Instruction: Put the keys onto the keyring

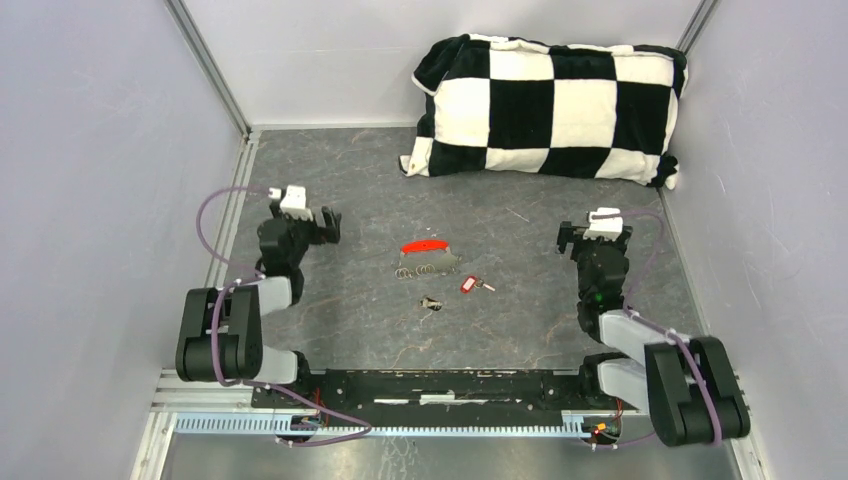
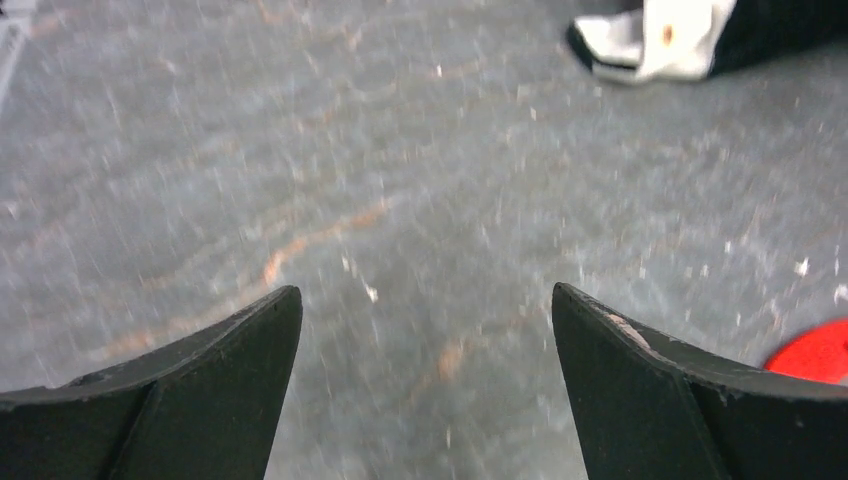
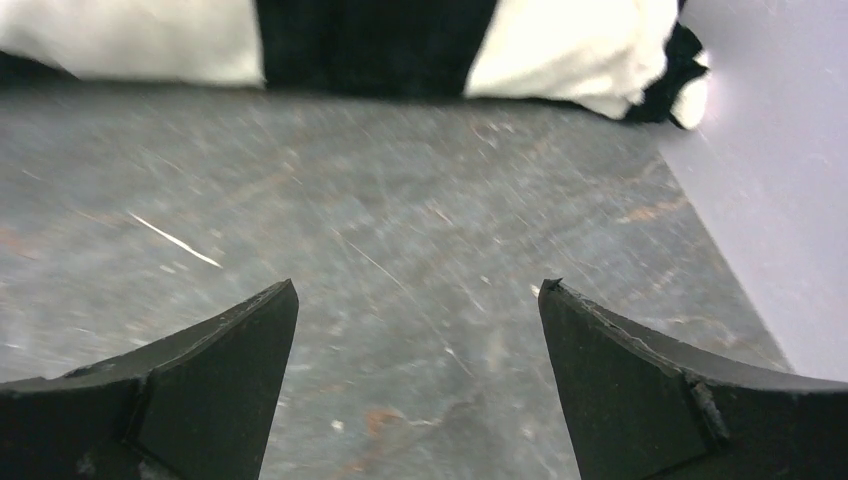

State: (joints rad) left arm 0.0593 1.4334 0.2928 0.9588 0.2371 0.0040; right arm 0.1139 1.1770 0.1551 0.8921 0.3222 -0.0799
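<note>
The keyring lies mid-table, a flat red oval fob point(image 1: 425, 245) with a short chain of silver rings point(image 1: 424, 268) just in front of it. Right of the rings rests the red-headed key point(image 1: 468, 285), and the dark-headed key point(image 1: 432, 303) lies nearer the arms. My left gripper point(image 1: 305, 215) hovers left of them, open and empty. Its wrist view shows the spread jaws point(image 2: 427, 300) over bare table, with an edge of the fob point(image 2: 815, 352) at the lower right. My right gripper point(image 1: 595, 232) stands right of the keys, also open and empty point(image 3: 418, 295), facing the pillow.
A black-and-white checkered pillow point(image 1: 550, 105) lies along the back wall, seen also in the left wrist view point(image 2: 650, 40) and the right wrist view point(image 3: 350, 40). Pale walls point(image 3: 780, 150) close the table on three sides. The table top point(image 1: 380, 180) is dark grey and mottled.
</note>
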